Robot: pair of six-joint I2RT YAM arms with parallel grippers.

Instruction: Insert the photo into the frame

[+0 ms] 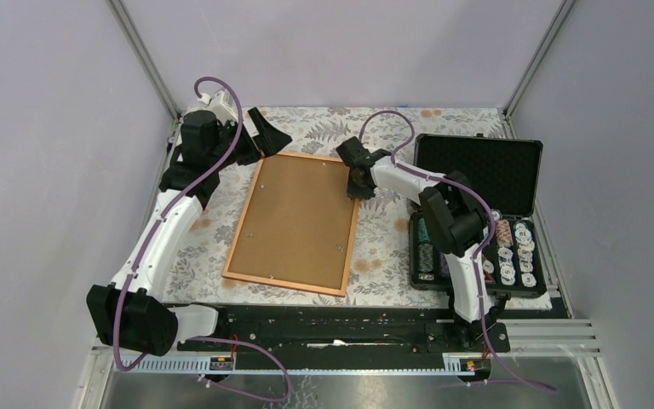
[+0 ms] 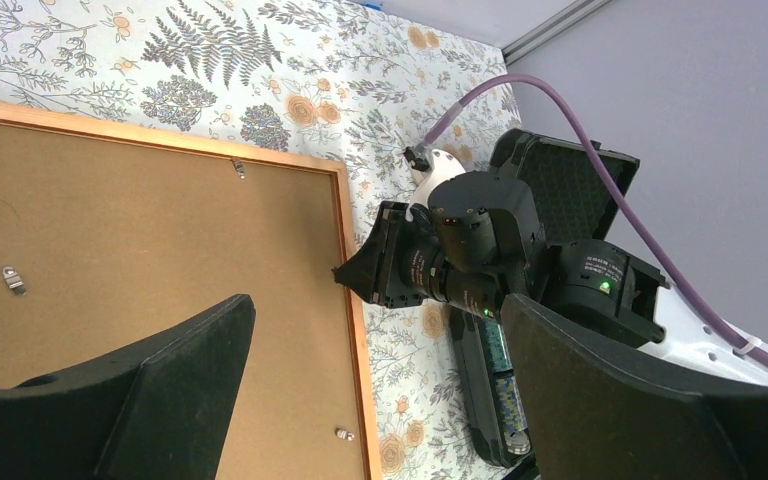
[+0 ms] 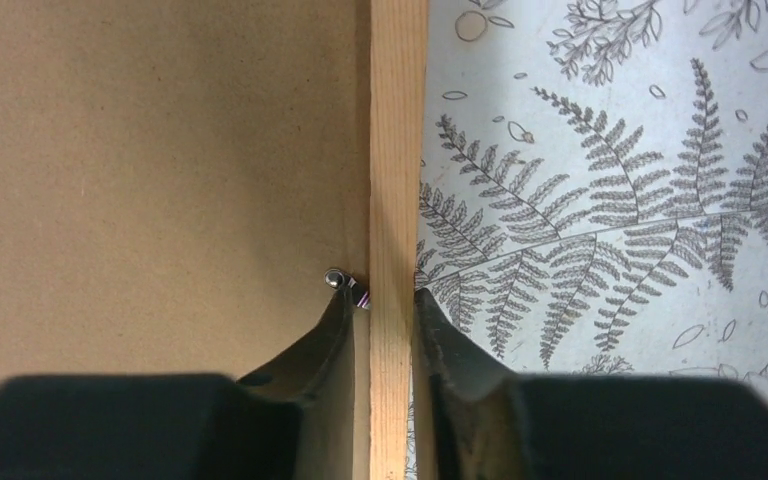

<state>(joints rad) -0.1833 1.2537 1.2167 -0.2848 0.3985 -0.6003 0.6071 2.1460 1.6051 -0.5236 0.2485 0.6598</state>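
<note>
Opening step judged in hand: frame (image 3: 398, 150) rail gripped by right fingers (image 3: 335, 330) beside clip (image 3: 345, 282); left fingers (image 2: 190, 380) wide, empty. Next, likely: clip to be turned.

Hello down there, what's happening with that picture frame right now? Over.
Left pincer open, hovering by the far corner. Right pincer clamped on a side rail of the frame. Backing board sits in it, photo not visible. Nothing blocking.

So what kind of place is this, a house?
Probably a robot testing booth, not a house: plain grey walls on metal posts box in a flowery tabletop, and a left arm and right arm are bolted to its near rail.
</note>
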